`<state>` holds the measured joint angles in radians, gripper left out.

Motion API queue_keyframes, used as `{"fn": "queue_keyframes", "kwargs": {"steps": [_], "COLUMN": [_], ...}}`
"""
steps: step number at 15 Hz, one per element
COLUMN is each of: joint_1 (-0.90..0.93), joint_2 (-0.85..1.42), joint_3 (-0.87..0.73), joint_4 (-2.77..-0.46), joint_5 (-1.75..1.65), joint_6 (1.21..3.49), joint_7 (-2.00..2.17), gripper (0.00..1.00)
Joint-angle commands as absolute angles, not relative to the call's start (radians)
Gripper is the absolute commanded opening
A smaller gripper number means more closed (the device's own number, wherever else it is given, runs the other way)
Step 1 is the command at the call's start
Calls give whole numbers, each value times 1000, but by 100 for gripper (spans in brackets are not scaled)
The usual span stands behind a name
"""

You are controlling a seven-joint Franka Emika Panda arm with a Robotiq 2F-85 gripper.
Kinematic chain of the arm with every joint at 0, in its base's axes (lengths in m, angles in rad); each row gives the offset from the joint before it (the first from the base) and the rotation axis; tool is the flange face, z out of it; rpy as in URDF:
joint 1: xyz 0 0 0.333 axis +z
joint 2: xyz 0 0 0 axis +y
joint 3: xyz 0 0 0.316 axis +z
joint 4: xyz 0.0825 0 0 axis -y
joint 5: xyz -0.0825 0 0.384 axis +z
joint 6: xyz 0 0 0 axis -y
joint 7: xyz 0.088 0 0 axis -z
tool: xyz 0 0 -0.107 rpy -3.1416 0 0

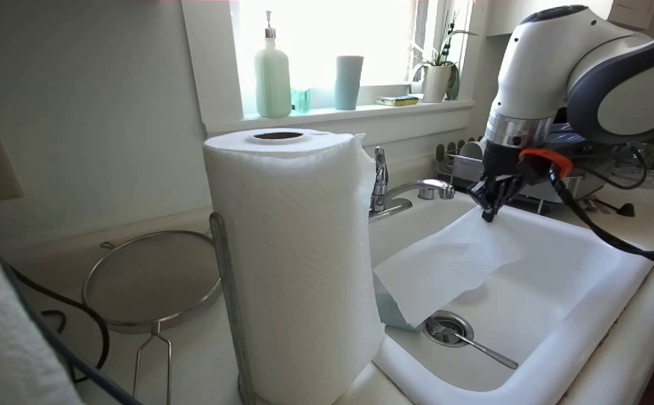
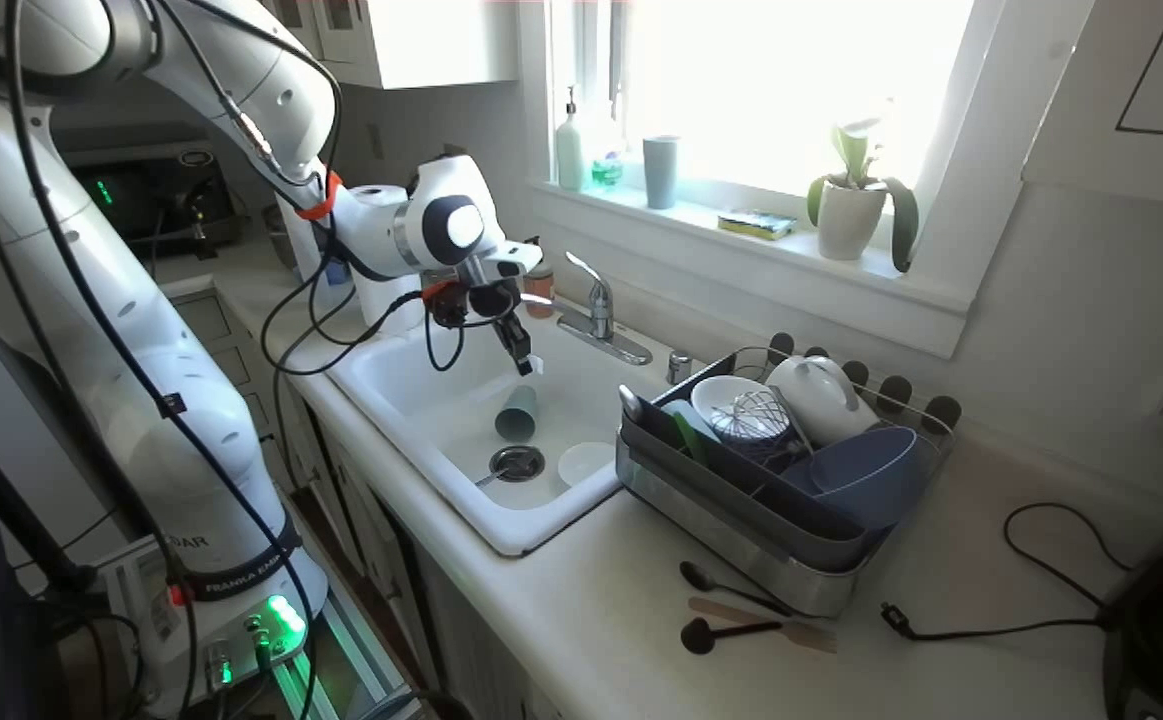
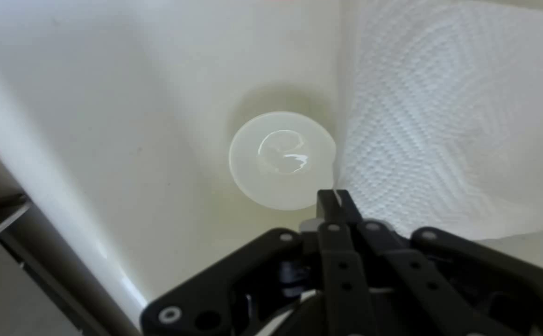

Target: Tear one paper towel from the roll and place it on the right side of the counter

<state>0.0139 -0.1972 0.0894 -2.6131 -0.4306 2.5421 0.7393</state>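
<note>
- End effector (image 3: 336, 193) has the towel (image 1: 450, 253) pinched between its tips, up over the sink (image 1: 563, 270).
- Towel hangs off those tips by its edge (near a corner or not, can't tell) and droops over the sink.
- Wrist view: towel's basically all to the right of the tips.
- Roll (image 1: 298, 253) is upright on the counter (image 2: 631, 590), just beside the sink; can't tell if the towel's touching it.
- Down in the sink there's a cup (image 2: 516, 415) on its side, a fork (image 1: 490, 351) and a white dish (image 3: 283, 161).
- Rack (image 2: 711, 520) sits on the counter at the sink's opposite end.
</note>
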Motion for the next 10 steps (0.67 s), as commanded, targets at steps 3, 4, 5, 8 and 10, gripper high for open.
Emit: {"fn": "queue_keyframes", "kwargs": {"steps": [3, 4, 5, 8, 10], "joint_1": [-68, -82, -86, -110, -120], "joint_2": [-251, -257, -260, -276, -290], "joint_3": [110, 118, 116, 113, 109], "joint_4": [-2547, -2512, -2465, -2341, -2271], "joint_5": [-468, -465, -434, -451, -459], "joint_6": [2474, 2435, 2375, 2200, 2071], "joint_7": [750, 803, 823, 905, 952], "gripper": [0, 0, 0, 0, 0]}}
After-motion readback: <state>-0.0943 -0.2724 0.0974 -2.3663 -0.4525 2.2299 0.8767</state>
